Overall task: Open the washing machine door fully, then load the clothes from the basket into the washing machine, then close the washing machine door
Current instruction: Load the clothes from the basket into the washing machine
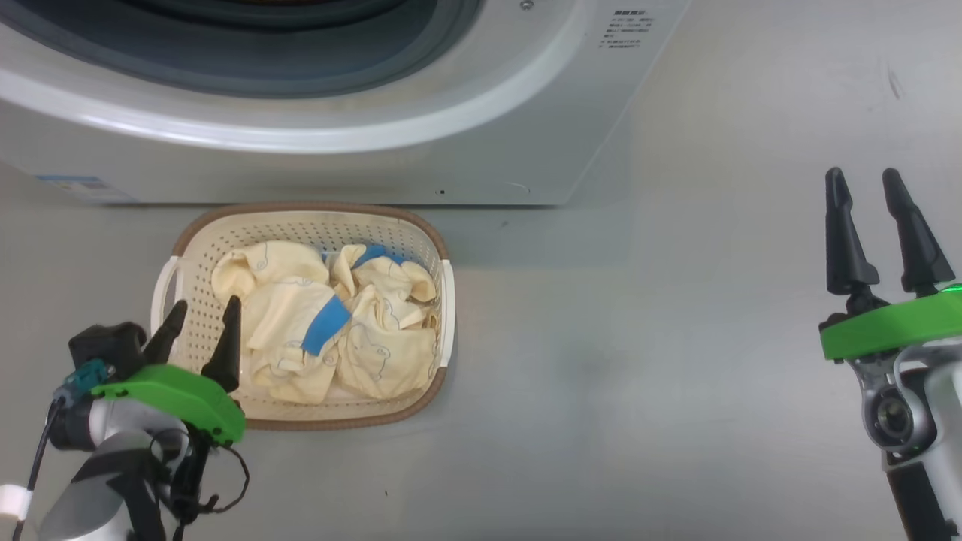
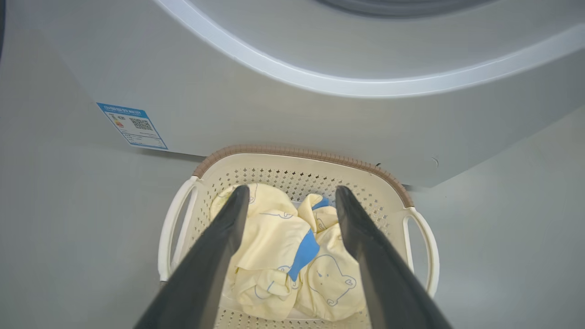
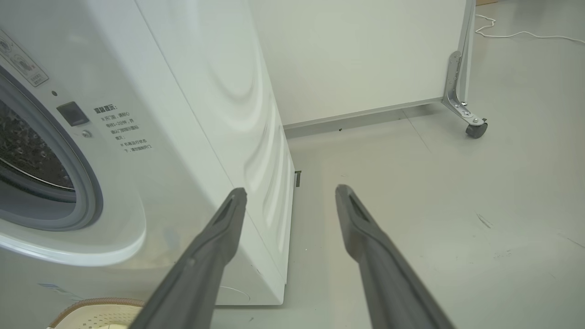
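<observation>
Floor point(image 1: 639, 376) around us is pale grey & the washing machine point(image 1: 481, 169) stands white across the top of the head view, its lower front just behind the basket point(image 1: 316, 209). A blue sticker point(image 2: 132, 125) sits low on the washer's front, left of the basket in the left wrist view. A printed label point(image 1: 630, 30) is beside the round opening. In the right wrist view we see the steel drum point(image 3: 27, 151) inside the grey gasket point(image 3: 89, 201), the mouth uncovered. Past the machine's side stands a white panel point(image 3: 365, 55) on a castor point(image 3: 476, 130), w/ a pale cable point(image 3: 516, 33) lying on the floor behind. The basket rests on the floor & holds the clothes point(image 1: 289, 300), a crumpled pale yellow heap w/ blue patches covering most of its bottom. Our left gripper point(image 1: 207, 302) hangs over the basket's near left corner, fingers spread, gripping nothing, the clothes framed between them. Our right gripper point(image 1: 863, 174) is well apart to the right over bare floor, fingers likewise spread & empty.
</observation>
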Available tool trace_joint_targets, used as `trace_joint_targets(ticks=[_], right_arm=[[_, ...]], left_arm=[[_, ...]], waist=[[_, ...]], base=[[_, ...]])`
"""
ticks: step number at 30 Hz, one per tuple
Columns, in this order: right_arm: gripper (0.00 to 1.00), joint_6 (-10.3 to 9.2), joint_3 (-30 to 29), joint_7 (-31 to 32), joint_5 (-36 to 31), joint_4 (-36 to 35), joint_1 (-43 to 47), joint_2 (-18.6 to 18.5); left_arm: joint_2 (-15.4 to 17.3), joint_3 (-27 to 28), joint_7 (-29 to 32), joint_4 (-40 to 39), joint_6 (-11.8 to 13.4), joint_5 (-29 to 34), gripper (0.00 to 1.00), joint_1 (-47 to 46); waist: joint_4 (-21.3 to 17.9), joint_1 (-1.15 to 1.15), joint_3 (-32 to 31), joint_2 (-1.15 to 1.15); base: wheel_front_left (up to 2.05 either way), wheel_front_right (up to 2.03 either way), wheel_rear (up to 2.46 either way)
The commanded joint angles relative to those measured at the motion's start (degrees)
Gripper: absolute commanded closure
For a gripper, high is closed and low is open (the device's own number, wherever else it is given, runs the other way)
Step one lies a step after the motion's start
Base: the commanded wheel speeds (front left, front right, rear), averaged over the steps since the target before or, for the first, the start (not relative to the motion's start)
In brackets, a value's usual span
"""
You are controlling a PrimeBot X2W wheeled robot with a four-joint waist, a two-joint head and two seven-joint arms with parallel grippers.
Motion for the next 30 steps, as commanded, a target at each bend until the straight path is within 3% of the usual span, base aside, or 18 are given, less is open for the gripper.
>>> trace_joint_targets(ticks=[1, 14, 30], right_arm=[[0.0, 0.02, 0.3, -0.6, -0.6, -2.1, -1.3, -0.5], [0.0, 0.02, 0.9, -0.6, -2.3, -4.9, -4.4, 1.1], [0.0, 0.02, 1.6, -0.6, -3.3, -7.0, -8.1, 1.5]], left_arm=[[2.7, 0.8, -0.4, 0.4, 0.0, -0.7, 0.0, -1.9], [3.6, -11.8, 0.0, 12.1, 0.0, -8.9, 0.0, -9.7], [5.8, -25.9, 4.0, 16.6, 0.0, -16.9, 0.0, -18.8]], waist=[[-0.4, 0.0, 1.9, 0.0], [-2.0, 0.0, 9.1, 0.0], [-2.6, 0.0, 17.0, 0.0]], base=[[0.0, 0.0, 0.0], [0.0, 0.0, 0.0], [0.0, 0.0, 0.0]])
